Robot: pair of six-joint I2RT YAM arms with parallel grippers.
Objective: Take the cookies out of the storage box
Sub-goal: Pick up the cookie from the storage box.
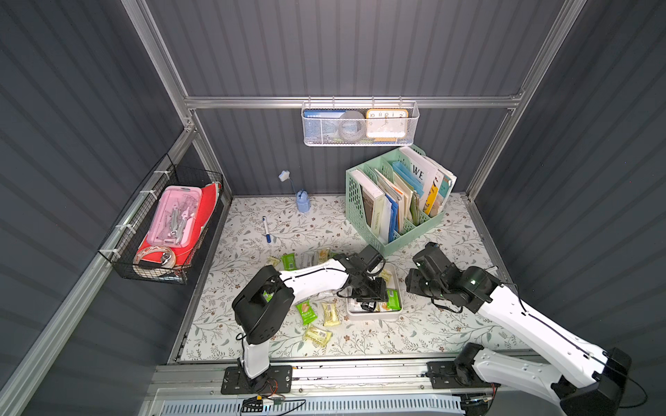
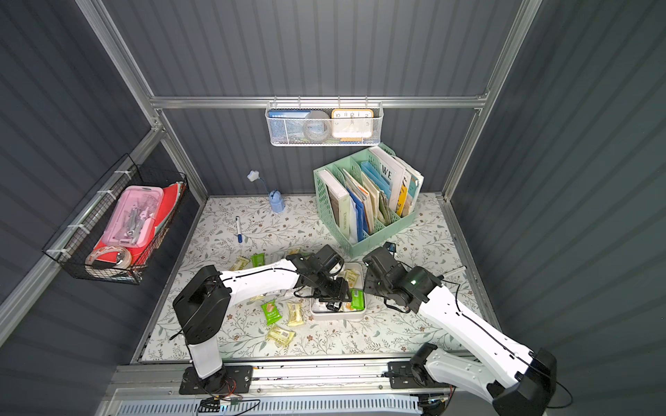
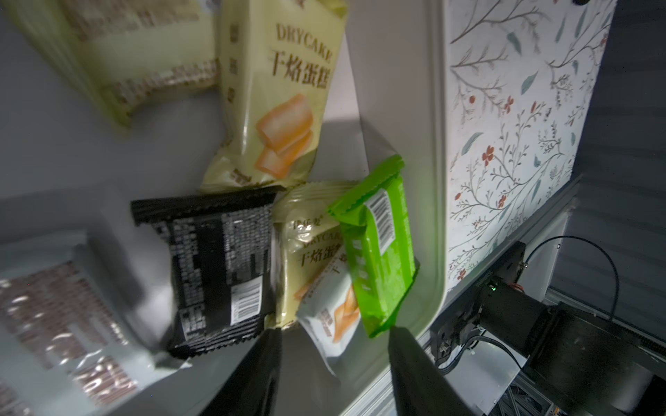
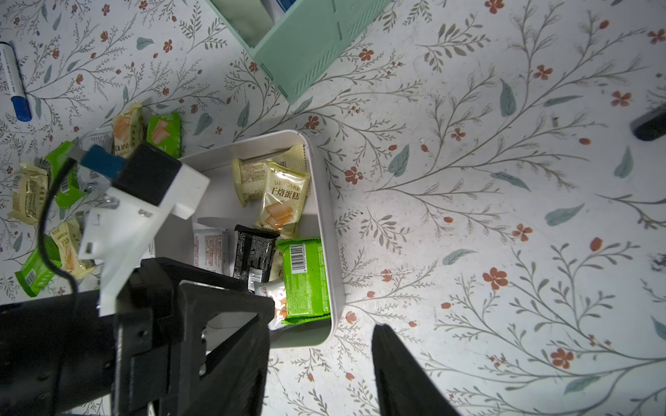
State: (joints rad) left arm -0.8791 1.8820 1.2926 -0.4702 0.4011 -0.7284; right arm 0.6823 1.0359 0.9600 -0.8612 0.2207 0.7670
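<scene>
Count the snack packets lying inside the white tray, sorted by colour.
Pale yellow packets: 3
White or silver packets: 2
Green packets: 1
Black packets: 1
Total: 7 in view inside the tray; the arm above hides part of it.

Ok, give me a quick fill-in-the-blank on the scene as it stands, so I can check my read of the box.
1. The left claw hangs over the storage box with its jaws ___.
2. The only black packet lies ___ the box.
3. The marker has a ___ cap.
Missing words: open; inside; blue.
</scene>
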